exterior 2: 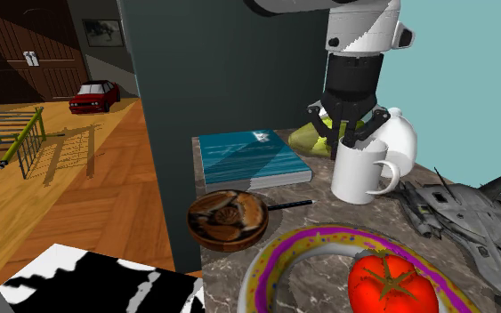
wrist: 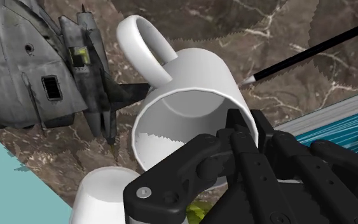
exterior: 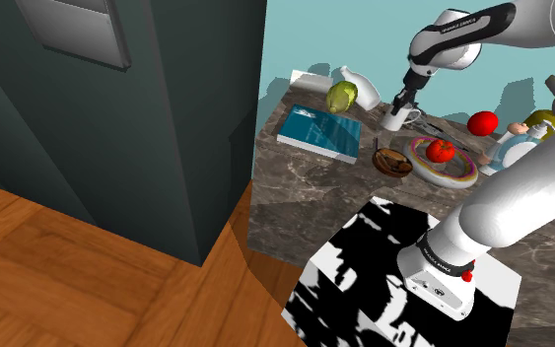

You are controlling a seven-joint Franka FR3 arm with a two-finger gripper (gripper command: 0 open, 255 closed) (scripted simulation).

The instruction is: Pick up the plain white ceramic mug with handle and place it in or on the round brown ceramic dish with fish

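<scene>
A plain white mug [exterior 2: 360, 173] with a handle stands upright on the dark marble counter [exterior 2: 328, 213], beside a blue book [exterior 2: 250, 158]. My black gripper [exterior 2: 346, 145] comes down onto its rim. In the wrist view the two fingers of the gripper [wrist: 248, 124] sit close together astride the mug's [wrist: 190, 102] wall, one inside and one outside, shut on it. The round brown dish [exterior 2: 227, 218] with a fish pattern lies nearer the counter's front edge. In the shoulder view the gripper [exterior: 400, 106] is over the mug [exterior: 395, 119], and the dish [exterior: 391, 161] lies just in front.
A grey toy jet [exterior 2: 466, 222] lies beside the mug's handle. A white jug [exterior 2: 404, 138] and a green object [exterior 2: 311, 135] stand behind it. A colourful-rimmed plate [exterior 2: 279, 258] holds a tomato [exterior 2: 391, 280]. A black pencil [exterior 2: 284, 205] lies between mug and dish.
</scene>
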